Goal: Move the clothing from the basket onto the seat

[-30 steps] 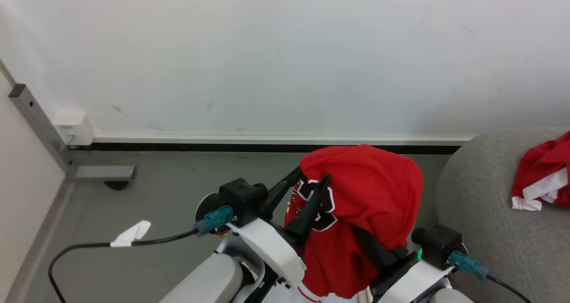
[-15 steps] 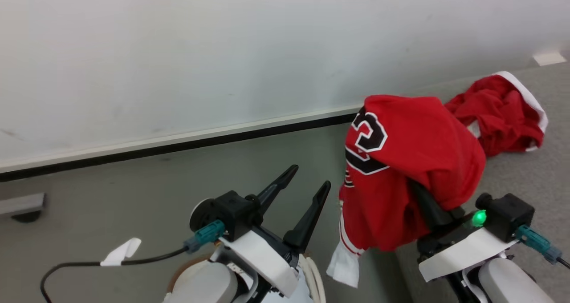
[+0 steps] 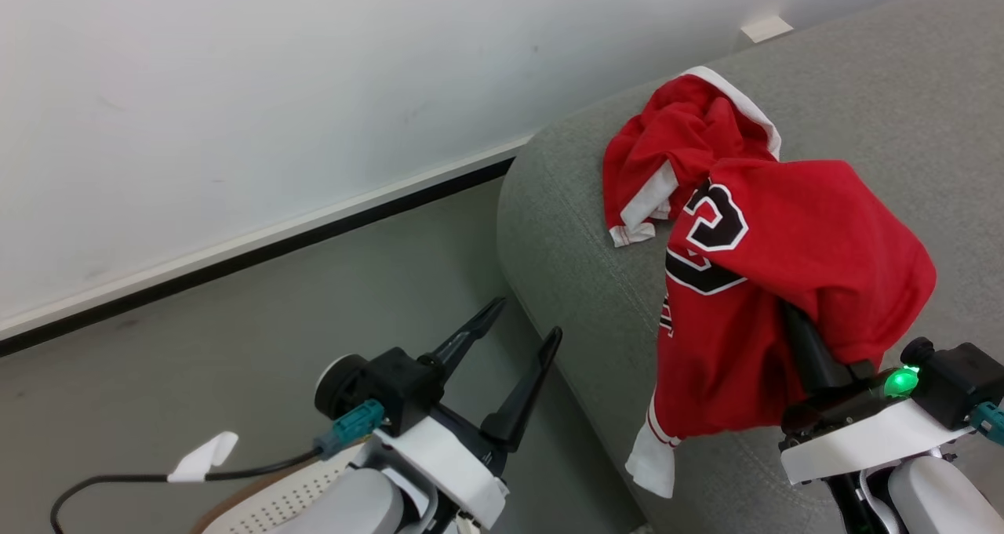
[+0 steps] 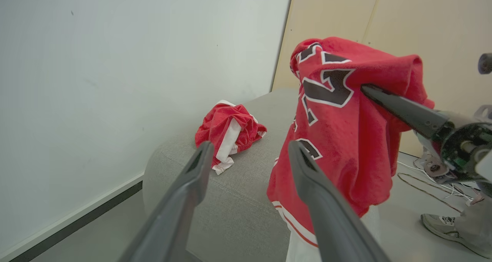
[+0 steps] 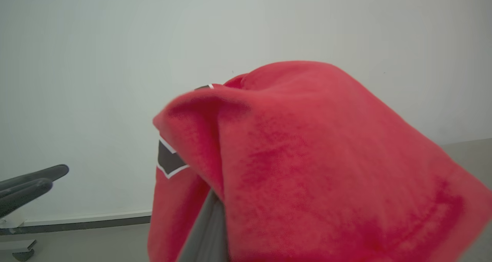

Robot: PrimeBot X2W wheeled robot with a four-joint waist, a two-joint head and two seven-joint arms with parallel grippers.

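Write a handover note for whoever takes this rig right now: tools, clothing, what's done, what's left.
Left tool: open, empty.
Right tool: carries the red jersey with black-and-white lettering, draped over it above the large light-grey fabric seat.
Done: one crumpled red garment with white bands lies on the seat.
Left: lay the jersey down and release, then check the cream-white perforated plastic basket at the head view's bottom edge; its inside is out of view.

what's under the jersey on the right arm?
The jersey drapes over the right gripper; one dark finger shows beneath it. The fingertips are shut. Below the hanging cloth is the grey seat.
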